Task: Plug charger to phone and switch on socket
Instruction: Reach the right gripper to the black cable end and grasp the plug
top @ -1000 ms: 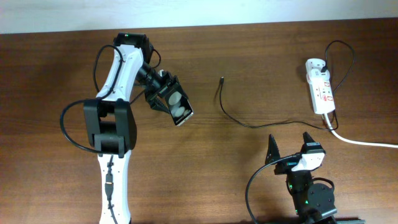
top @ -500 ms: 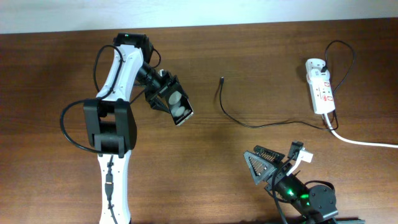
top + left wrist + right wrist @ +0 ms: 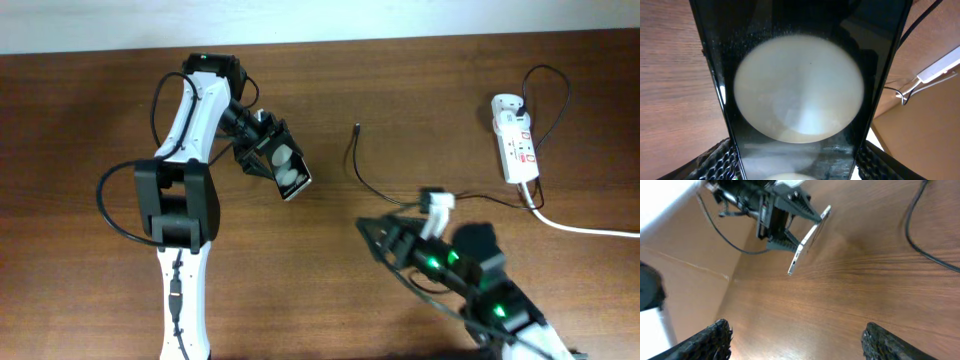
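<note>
Black phone (image 3: pixel 287 168) clamped in left jaws, held off the bench (image 3: pixel 100 90). Right jaws spread, empty, near charger (image 3: pixel 400 197) (its tip (image 3: pixel 357 129) lies between phone and socket (image 3: pixel 514 150)). We should pinch the phone's free end.

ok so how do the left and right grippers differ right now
The left gripper is shut on the phone, with a finger on each long edge; the right gripper is open and holds nothing. The left gripper is toward the table's far side, and the right gripper is nearer the front, close to the charger cable. Both have dark, textured fingers.
</note>
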